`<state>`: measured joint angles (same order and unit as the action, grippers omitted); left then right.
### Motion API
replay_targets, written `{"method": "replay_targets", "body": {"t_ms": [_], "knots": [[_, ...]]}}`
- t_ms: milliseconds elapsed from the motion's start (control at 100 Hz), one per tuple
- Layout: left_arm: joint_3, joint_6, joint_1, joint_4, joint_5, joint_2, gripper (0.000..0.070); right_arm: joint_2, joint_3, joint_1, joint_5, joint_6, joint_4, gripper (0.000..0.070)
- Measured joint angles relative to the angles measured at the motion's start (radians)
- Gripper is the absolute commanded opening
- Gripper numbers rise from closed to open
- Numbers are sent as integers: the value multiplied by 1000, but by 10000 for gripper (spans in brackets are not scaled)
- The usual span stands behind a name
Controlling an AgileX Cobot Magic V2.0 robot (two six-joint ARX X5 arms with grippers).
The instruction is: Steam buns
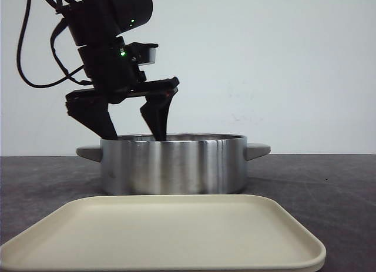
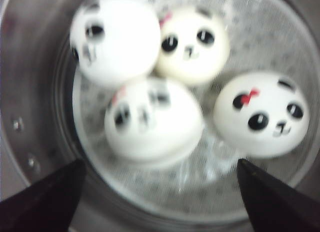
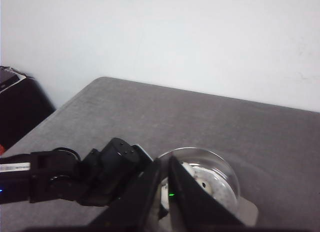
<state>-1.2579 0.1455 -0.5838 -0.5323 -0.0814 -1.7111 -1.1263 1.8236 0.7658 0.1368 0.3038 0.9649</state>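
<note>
Left gripper [image 1: 136,133]: poised over the left part of the pot, fingertips dipped just behind the rim in the front view; its jaws are spread wide and hold nothing.

Left fingertips [image 2: 42,199]: two dark points at the edges of the left wrist view, both apart from the buns, with open steamer floor between them.

Buns [image 2: 152,119]: four white panda-faced domes lying in the pot, directly beneath the left gripper. The nearest one sits between the spread fingertips, a little beyond them, and is blurred.

Other buns: one at the far side [image 2: 114,39] touches the nearest bun; a creamier one [image 2: 192,44] presses against both; the fourth [image 2: 261,114], with a red bow mark, lies apart from the nearest, towards the other fingertip.

Steamer insert [image 2: 250,41]: perforated pale floor under the buns, ringed by the pot wall.

Pot [image 1: 173,165]: shiny steel, two grey side handles, standing on the dark table [image 1: 329,178] behind the tray.

Tray [image 1: 161,234]: cream, rounded corners, in the foreground just in front of the pot, nothing on it.

Right gripper [image 3: 165,192]: raised well above the table, its two fingers nearly touching with only a thin gap, nothing between them; the pot and left arm [image 3: 75,177] lie below it.
</note>
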Motion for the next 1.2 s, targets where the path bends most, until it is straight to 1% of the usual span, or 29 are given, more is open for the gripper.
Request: {"method": "replay_targets", "body": {"t_ms": [50, 160, 280, 330, 410, 510, 540, 680, 760, 830, 940, 1200], "knots": [[-4, 0, 0, -17, 0, 13, 572, 0, -3, 0, 13, 0, 4, 18], [-4, 4, 1, -27, 0, 77, 421, 3, -40, 0, 56, -10, 5, 17], [-6, 23, 1, -12, 0, 211, 332, 5, -133, 0, 125, -19, -5, 17], [-11, 27, 0, -11, 0, 275, 287, 7, -191, 0, 132, -20, -28, 17], [-14, 31, -8, -12, 0, 380, 186, 24, -313, 8, 134, -20, -119, 18], [-10, 34, -19, -22, 2, 507, 29, 76, -505, 34, 133, -36, -306, 18], [-3, 33, -21, -21, 2, 549, 0, 95, -568, 43, 132, -39, -371, 17], [35, 32, -23, -64, 2, 742, 0, 165, -842, 80, 127, -46, -667, 17], [50, 32, -23, -81, 2, 829, 0, 167, -952, 94, 126, -46, -777, 18], [66, 32, -23, -82, 2, 885, 0, 160, -995, 98, 126, -46, -805, 18], [75, 31, -23, -95, 2, 935, 0, 157, -993, 98, 126, -47, -866, 17], [80, 31, -23, -139, 2, 926, 0, 160, -988, 98, 126, -47, -962, 18]]}}
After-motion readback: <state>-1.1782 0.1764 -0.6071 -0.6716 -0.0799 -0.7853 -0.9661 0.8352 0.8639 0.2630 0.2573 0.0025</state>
